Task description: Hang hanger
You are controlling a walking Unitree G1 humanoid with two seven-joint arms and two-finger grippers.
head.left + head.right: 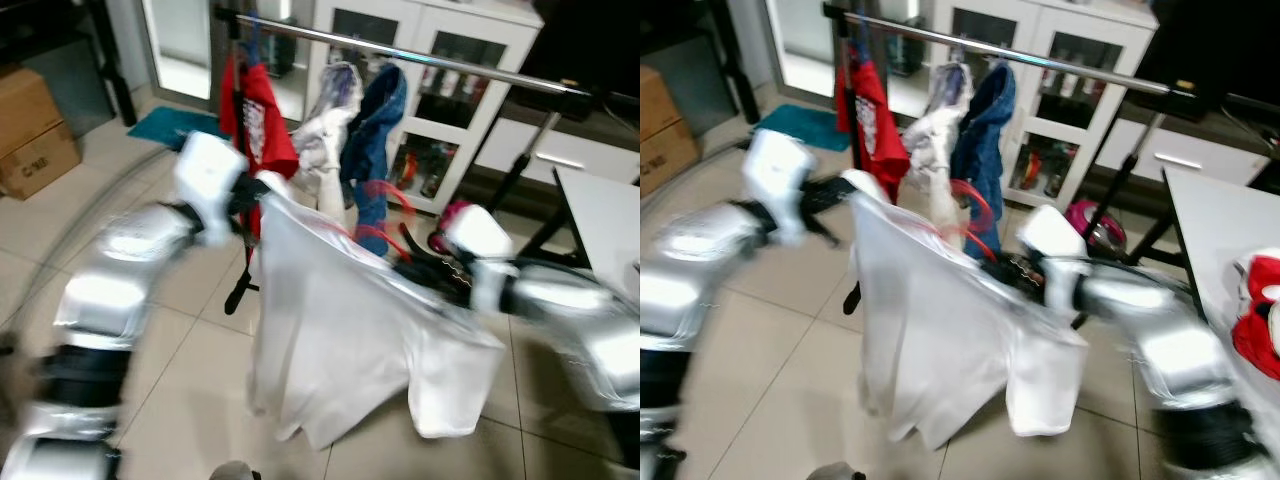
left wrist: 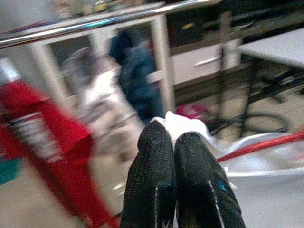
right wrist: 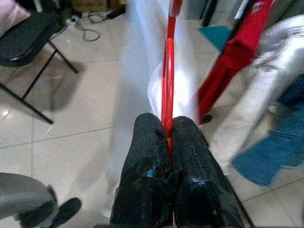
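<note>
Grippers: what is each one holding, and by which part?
Right gripper: red hanger, by its bar. Left gripper: white shirt, by an upper edge.

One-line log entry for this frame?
left hand: shut on shirt | right hand: shut on hanger | rail: ahead, hanger not hung

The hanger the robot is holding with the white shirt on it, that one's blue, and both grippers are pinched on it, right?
Not quite: the hanger is red, not blue, as the right wrist view shows, where the right gripper is shut on its bar. The rest holds: it carries the white shirt, and the left gripper is pinched shut at the other end, on the shirt.
</note>
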